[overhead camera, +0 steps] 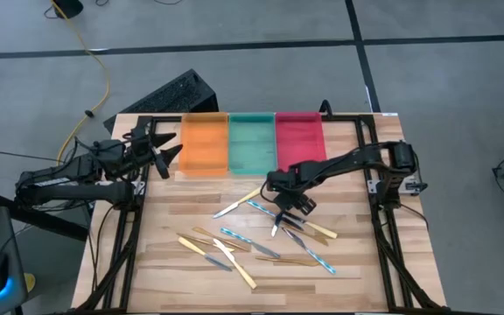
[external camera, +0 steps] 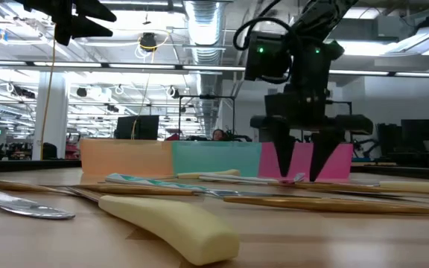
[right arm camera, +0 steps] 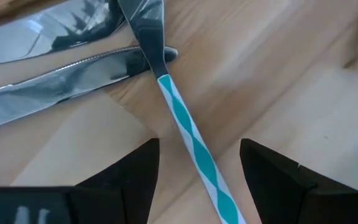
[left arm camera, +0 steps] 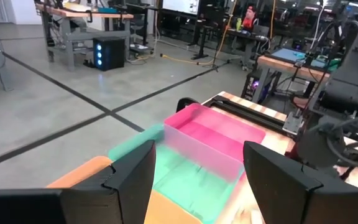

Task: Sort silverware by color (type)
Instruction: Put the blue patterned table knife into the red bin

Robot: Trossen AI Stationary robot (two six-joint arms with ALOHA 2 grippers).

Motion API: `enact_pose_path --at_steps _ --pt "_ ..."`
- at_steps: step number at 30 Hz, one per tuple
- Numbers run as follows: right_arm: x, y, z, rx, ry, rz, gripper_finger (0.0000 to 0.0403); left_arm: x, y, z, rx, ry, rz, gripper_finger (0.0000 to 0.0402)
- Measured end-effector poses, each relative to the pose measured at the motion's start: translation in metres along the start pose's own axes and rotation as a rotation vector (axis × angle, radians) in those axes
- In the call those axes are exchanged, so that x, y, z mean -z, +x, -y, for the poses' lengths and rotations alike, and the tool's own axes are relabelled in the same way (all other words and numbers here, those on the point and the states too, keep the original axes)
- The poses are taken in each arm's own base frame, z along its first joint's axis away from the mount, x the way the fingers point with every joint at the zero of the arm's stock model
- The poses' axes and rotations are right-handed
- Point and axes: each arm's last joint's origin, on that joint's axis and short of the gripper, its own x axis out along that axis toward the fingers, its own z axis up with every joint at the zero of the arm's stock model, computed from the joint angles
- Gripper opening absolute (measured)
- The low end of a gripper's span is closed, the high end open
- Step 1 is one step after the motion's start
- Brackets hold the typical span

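Teal and white stripes run down the handle of a utensil (right arm camera: 194, 146) lying flat on the wooden table (overhead camera: 357, 280), directly between the spread fingers of the right gripper (overhead camera: 292, 206), which hovers low over the scattered silverware (overhead camera: 261, 236) holding nothing. To grasp well, it should probably descend straight, keep the handle centred, and pinch across its narrow width without catching the silver blades (right arm camera: 61, 68) nearby. The left gripper (overhead camera: 166, 150) waits released beside the orange tray (overhead camera: 204, 144), with green (overhead camera: 251, 144) and red (overhead camera: 299, 140) trays alongside.
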Motion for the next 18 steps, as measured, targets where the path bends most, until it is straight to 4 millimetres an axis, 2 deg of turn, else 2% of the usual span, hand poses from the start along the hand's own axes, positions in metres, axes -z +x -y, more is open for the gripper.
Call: enact_pose_path --at_steps 3,6,15,18 --pt "-0.0003 0.005 0.0002 -0.013 0.0 -0.014 0.024 -0.0001 0.0 -0.0006 -0.02 -0.001 0.005 0.0225" --pt "0.0003 0.0054 -0.0004 -0.019 0.012 -0.021 0.0215 -0.0003 0.0 -0.0013 -0.043 -0.001 0.01 0.0225" --pt "0.0013 0.006 -0.0024 -0.031 0.102 -0.036 0.0078 -0.0003 0.0 -0.0015 -0.05 -0.001 0.011 0.0225" --pt "0.0012 0.0061 -0.0024 -0.029 0.138 -0.037 0.0044 -0.0002 0.0 -0.0014 -0.05 -0.001 0.011 0.0225"
